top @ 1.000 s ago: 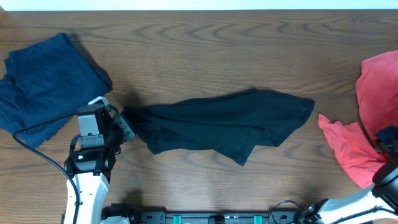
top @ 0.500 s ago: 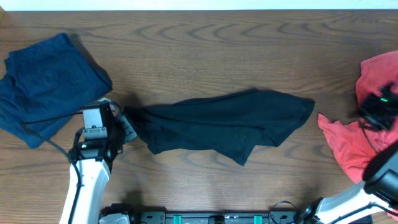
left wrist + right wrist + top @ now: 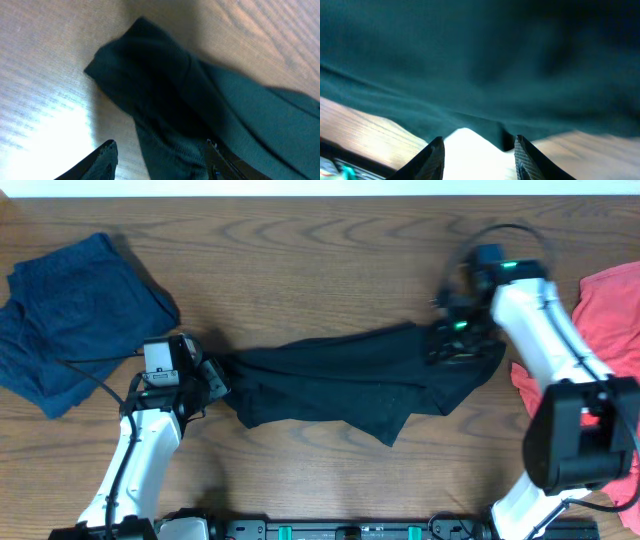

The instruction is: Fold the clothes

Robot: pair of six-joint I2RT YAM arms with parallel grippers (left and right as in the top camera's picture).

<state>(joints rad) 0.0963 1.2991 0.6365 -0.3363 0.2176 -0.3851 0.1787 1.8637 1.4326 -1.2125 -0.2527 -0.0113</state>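
The black shirt point(image 3: 340, 375) lies crumpled in a long strip across the middle of the table. My left gripper point(image 3: 214, 377) is open at the shirt's left end. In the left wrist view its jaws point(image 3: 161, 150) straddle a fold of the black fabric point(image 3: 165, 75). My right gripper point(image 3: 447, 345) is open, low over the shirt's right end. In the right wrist view its jaws point(image 3: 479, 142) are empty, with the black fabric point(image 3: 480, 60) just beyond the fingertips. The tiny white logo is hidden.
A navy blue garment point(image 3: 70, 320) lies bunched at the far left. A coral-red garment point(image 3: 605, 310) lies at the right edge, partly under my right arm. The wooden table point(image 3: 320, 260) shows bare behind the shirt.
My right arm has swung in from the right edge to the black shirt's right end. My left gripper has edged right onto the shirt's left end. The shirt has not shifted.
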